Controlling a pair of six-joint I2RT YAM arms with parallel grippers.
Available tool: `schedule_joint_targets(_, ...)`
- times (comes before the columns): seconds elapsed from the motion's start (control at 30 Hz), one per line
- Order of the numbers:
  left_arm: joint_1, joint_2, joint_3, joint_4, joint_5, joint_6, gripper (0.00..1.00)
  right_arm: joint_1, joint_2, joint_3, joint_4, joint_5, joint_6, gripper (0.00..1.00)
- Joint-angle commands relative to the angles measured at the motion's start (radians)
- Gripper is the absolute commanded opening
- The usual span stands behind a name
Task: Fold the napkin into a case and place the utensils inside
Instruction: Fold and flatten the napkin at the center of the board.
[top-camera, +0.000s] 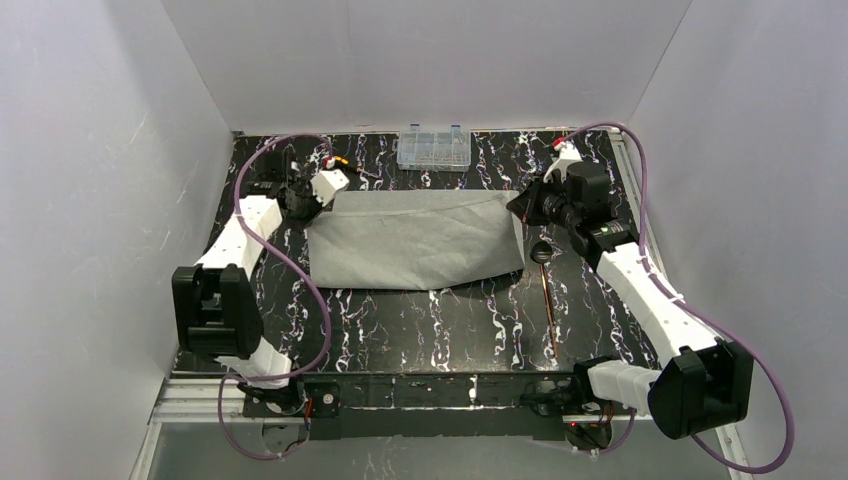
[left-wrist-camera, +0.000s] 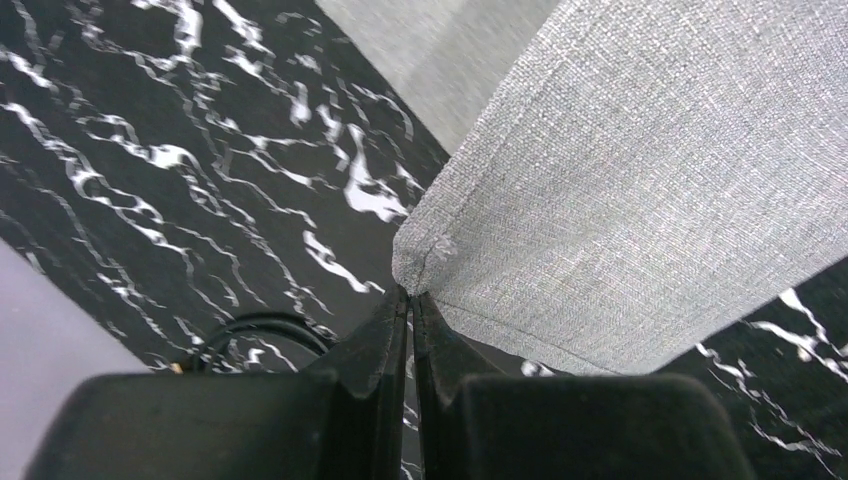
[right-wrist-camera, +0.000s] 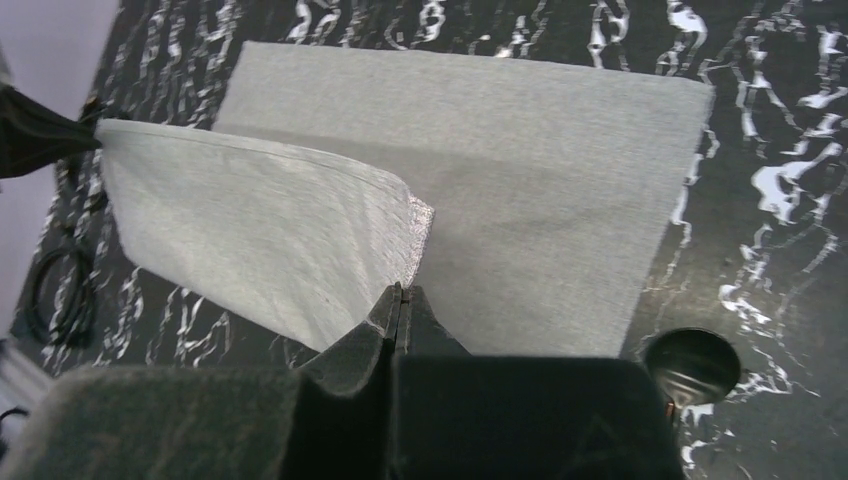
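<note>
The light-grey napkin (top-camera: 415, 238) lies across the middle of the black marble table, its near edge lifted off the surface. My left gripper (top-camera: 333, 190) is shut on the left corner of that edge; in the left wrist view the jaws (left-wrist-camera: 410, 297) pinch the hemmed corner of the cloth (left-wrist-camera: 620, 200). At the right corner of that edge my right gripper (top-camera: 520, 206) is also shut; the right wrist view has its jaws (right-wrist-camera: 400, 295) on the raised flap (right-wrist-camera: 260, 230), above the flat layer (right-wrist-camera: 540, 200). The utensils (top-camera: 547, 295) lie right of the napkin, dark spoon head (right-wrist-camera: 690, 365) nearest the cloth.
A clear plastic compartment box (top-camera: 434, 148) stands at the back centre. A small orange-and-black tool (top-camera: 341, 160) lies behind the left gripper. White walls close in on the left, back and right. Purple cables (top-camera: 300, 270) loop along both arms.
</note>
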Motion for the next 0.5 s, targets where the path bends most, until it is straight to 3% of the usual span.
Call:
schedule_joint_targets(0.0,-0.016,0.059,0.102,0.079,-0.04,-0.034,0.0,-0.007,0.04,0.061,0.03,0.137,-0.027,0.01)
schedule_joint_targets(0.47,-0.11,0.23,0.208,0.201,-0.127,-0.013,0.0,-0.02,0.09,0.065,0.049,0.265,-0.072,0.01)
